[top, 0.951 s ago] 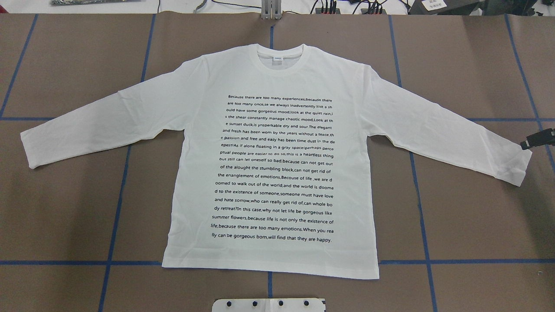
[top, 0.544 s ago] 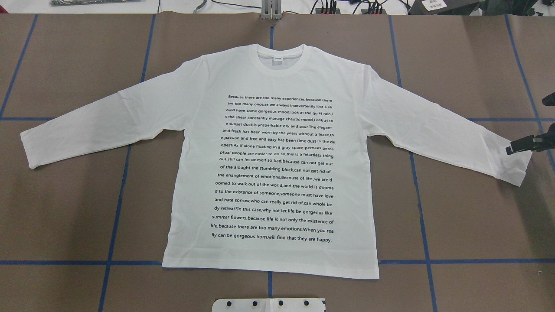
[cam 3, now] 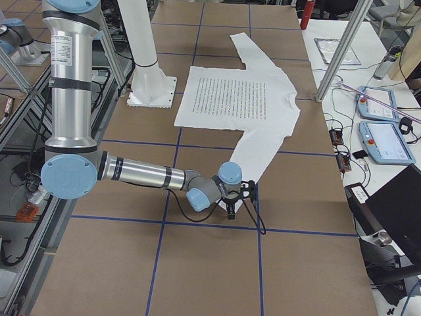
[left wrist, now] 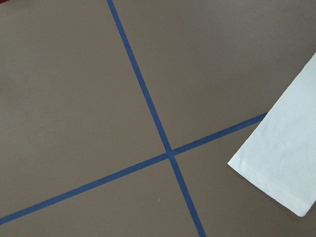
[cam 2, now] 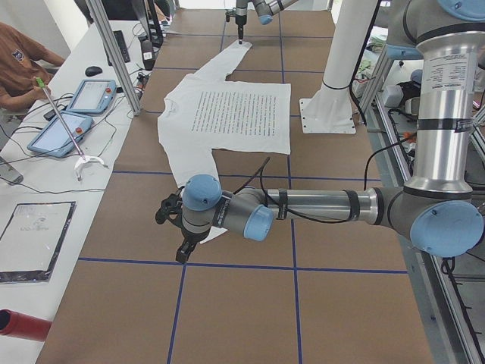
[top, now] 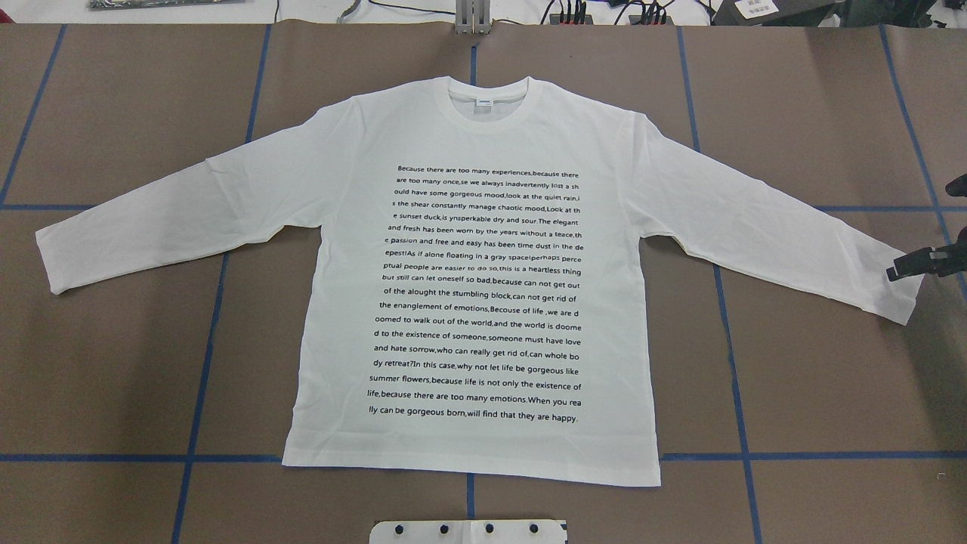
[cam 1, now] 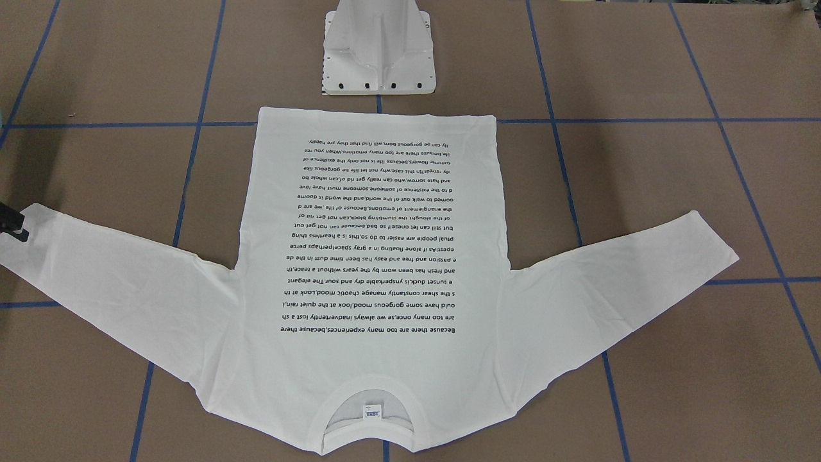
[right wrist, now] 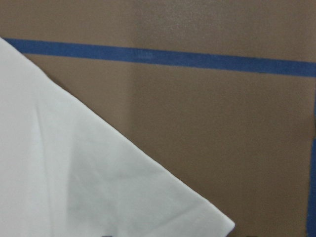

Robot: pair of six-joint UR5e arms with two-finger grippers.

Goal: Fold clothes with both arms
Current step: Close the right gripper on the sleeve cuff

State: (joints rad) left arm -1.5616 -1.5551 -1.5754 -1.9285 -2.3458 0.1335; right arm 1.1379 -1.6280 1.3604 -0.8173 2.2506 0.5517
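Observation:
The white long-sleeved T-shirt [top: 468,151] lies spread flat with its text side up and its collar [top: 487,106] at the far side. It also shows in the front-facing view [cam 1: 378,359]. My right gripper [top: 925,230] hangs over the cuff of the shirt's right-hand sleeve [top: 899,295], with one finger [top: 918,263] above the cloth. Its jaws look apart and empty. It also shows in the front-facing view [cam 1: 14,224] and the right view [cam 3: 235,201]. My left gripper [cam 2: 176,231] is raised beside the other cuff [left wrist: 281,163]. I cannot tell whether it is open.
The white pedestal base [cam 1: 378,58] stands just behind the shirt's hem. Blue tape lines [top: 211,302] grid the brown table. An operators' bench with tablets [cam 2: 76,106] runs along the far side, and a person [cam 2: 19,57] sits there.
My right gripper has come in from the right edge over the sleeve cuff, then shifted slightly toward the near side. The shirt has not moved.

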